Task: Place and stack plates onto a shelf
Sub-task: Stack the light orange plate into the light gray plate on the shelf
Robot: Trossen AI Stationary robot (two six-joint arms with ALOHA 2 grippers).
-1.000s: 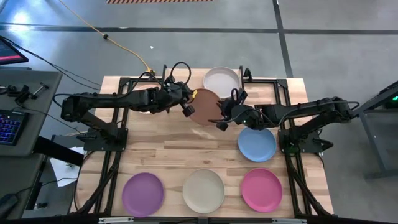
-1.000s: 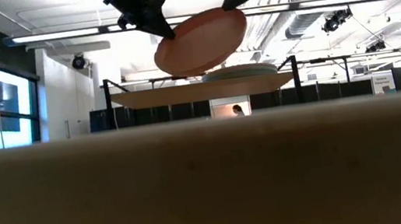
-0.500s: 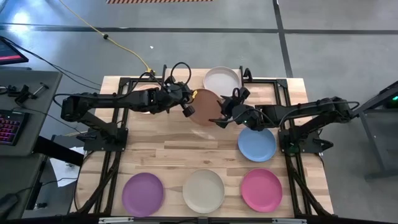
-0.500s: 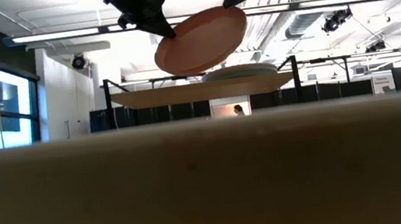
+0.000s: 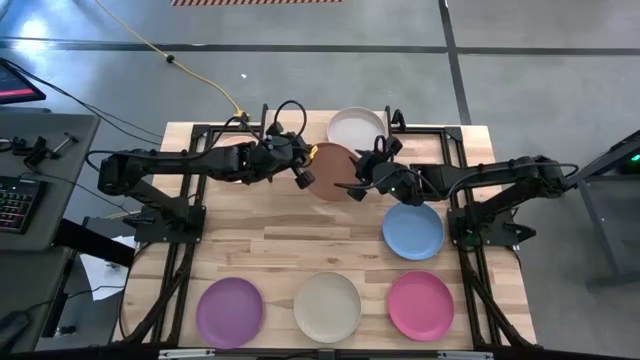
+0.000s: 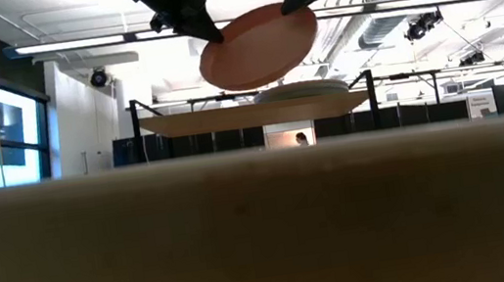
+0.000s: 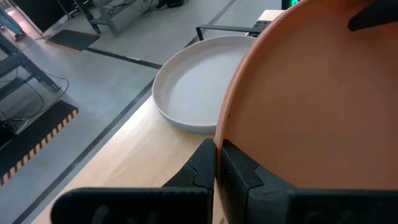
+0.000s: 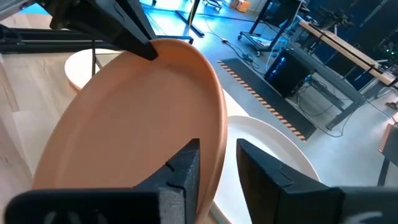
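Wooden tabletop (image 5: 270, 240) carries five plates not yet shelved: blue (image 5: 412, 231) at three o'clock, purple (image 5: 230, 311), cream (image 5: 327, 306) and magenta (image 5: 420, 304) along six, pale pink partly under the left arm. On the shelf (image 6: 253, 114) at twelve o'clock, a pale plate (image 5: 357, 127) already lies, so I judge the job under halfway. The peach plate (image 5: 330, 170) hangs tilted in the air just beside it. The left gripper (image 7: 217, 167) is clamped on its rim; the right gripper (image 8: 217, 163) has its fingers parted astride the opposite rim.

Overhead view straight down; low view level across table; wrist views close on shared peach plate (image 5: 330, 170).
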